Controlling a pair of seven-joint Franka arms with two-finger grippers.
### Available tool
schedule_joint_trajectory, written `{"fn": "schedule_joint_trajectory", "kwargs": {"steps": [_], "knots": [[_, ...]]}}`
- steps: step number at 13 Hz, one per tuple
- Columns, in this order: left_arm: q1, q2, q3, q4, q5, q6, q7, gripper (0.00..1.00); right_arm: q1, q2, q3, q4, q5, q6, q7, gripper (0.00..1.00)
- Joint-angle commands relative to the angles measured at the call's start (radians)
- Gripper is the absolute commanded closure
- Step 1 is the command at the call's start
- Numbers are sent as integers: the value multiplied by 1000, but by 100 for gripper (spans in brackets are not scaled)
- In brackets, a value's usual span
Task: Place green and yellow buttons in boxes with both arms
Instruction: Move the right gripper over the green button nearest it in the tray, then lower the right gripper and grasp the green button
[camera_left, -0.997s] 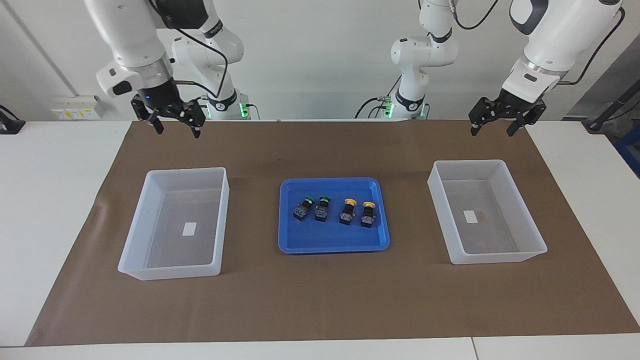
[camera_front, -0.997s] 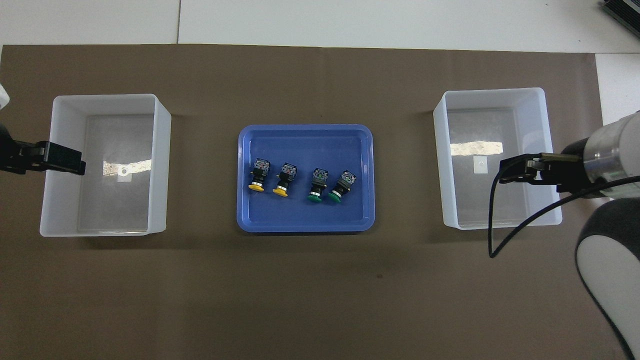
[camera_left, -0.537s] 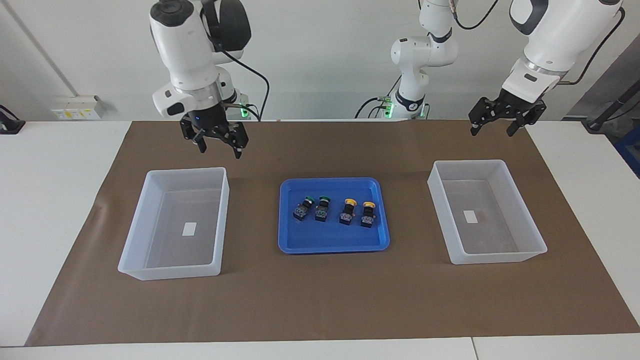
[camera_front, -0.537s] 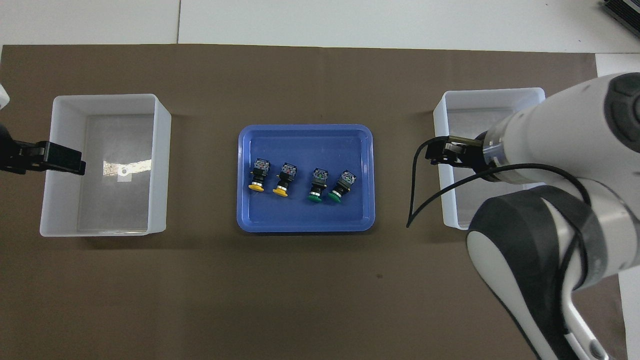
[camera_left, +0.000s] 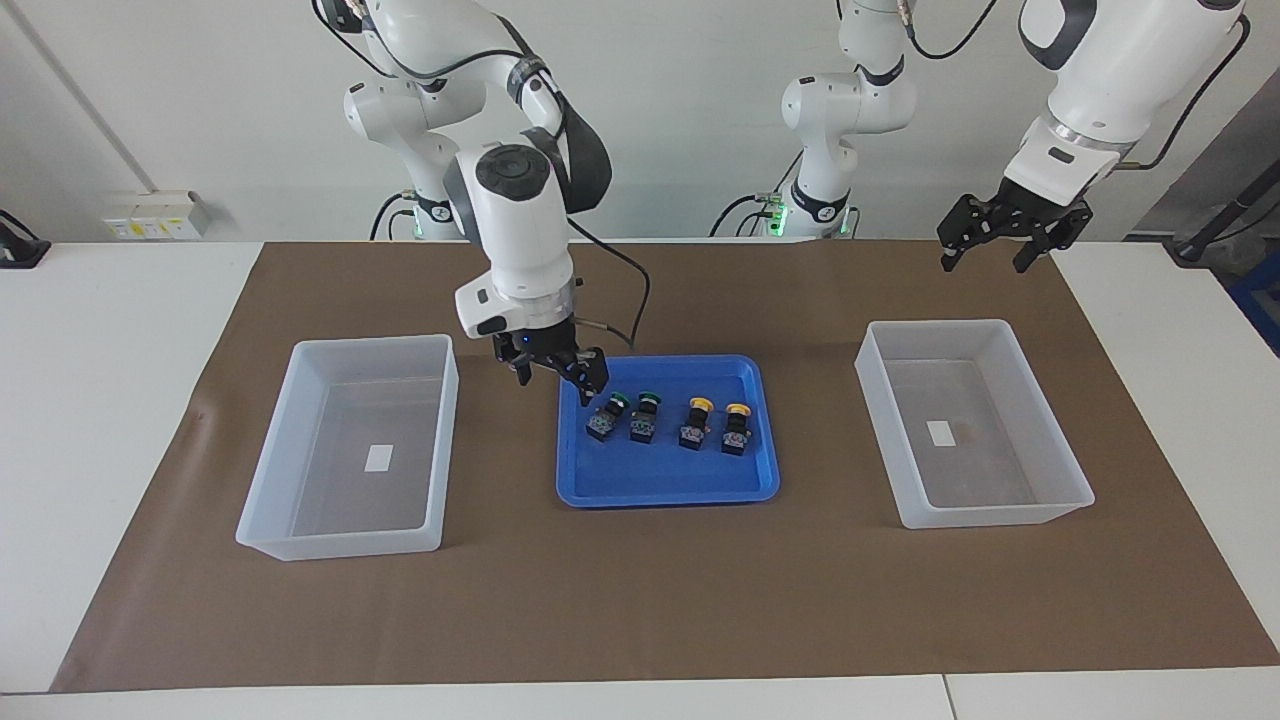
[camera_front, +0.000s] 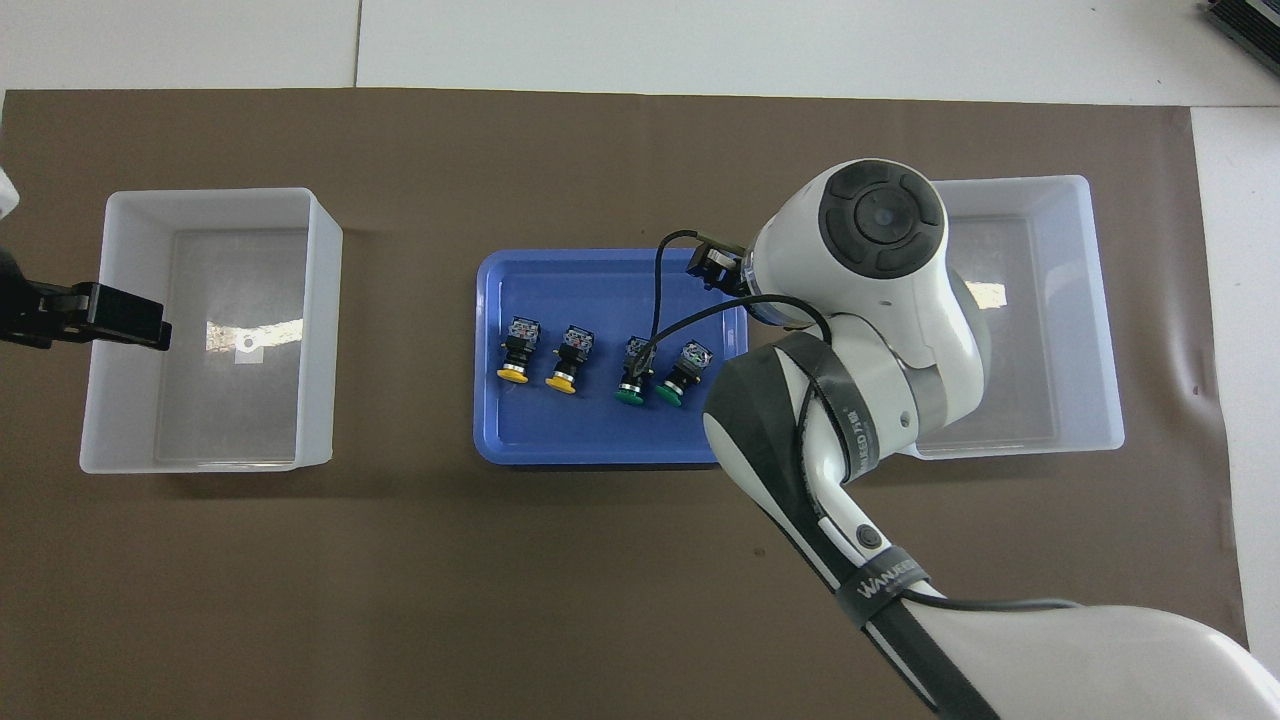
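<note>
Two green buttons (camera_left: 610, 415) (camera_left: 645, 412) and two yellow buttons (camera_left: 697, 420) (camera_left: 737, 426) lie in a row in a shallow blue tray (camera_left: 660, 485) at mid table. In the overhead view the yellow buttons (camera_front: 515, 353) (camera_front: 568, 360) are toward the left arm's end and the green buttons (camera_front: 634, 372) (camera_front: 686, 372) beside them. My right gripper (camera_left: 560, 384) hangs open and empty over the tray's corner, well above the outermost green button; the arm hides most of the right gripper (camera_front: 712, 268) from above. My left gripper (camera_left: 985, 262) (camera_front: 130, 318) waits open and empty, raised above the box (camera_left: 990, 515) at its end.
One translucent white box (camera_left: 300, 545) (camera_front: 1100, 300) stands at the right arm's end of the brown mat, the other box (camera_front: 320, 330) at the left arm's end; both hold only a small white label. The right arm's cable (camera_front: 655, 320) loops over the tray (camera_front: 600, 440).
The right arm swung from above its own box across to the blue tray and came down over the green buttons. The left arm has not moved. The buttons stayed put.
</note>
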Motion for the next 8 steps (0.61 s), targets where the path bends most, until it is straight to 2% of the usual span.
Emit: {"fn": "schedule_joint_trajectory", "kwargs": {"steps": [1,5,8], "knots": [[13,-12,-11,-10,17,-11,-1,0,50,90,-5,38,-5,60,149,0],[13,-12,-11,-11,17,-11,-1,0,70,143,-5,26,1,67,262,0],[13,-12,-11,-10,17,-11,-1,0,64,150,-5,20,15,71,281,0]]}}
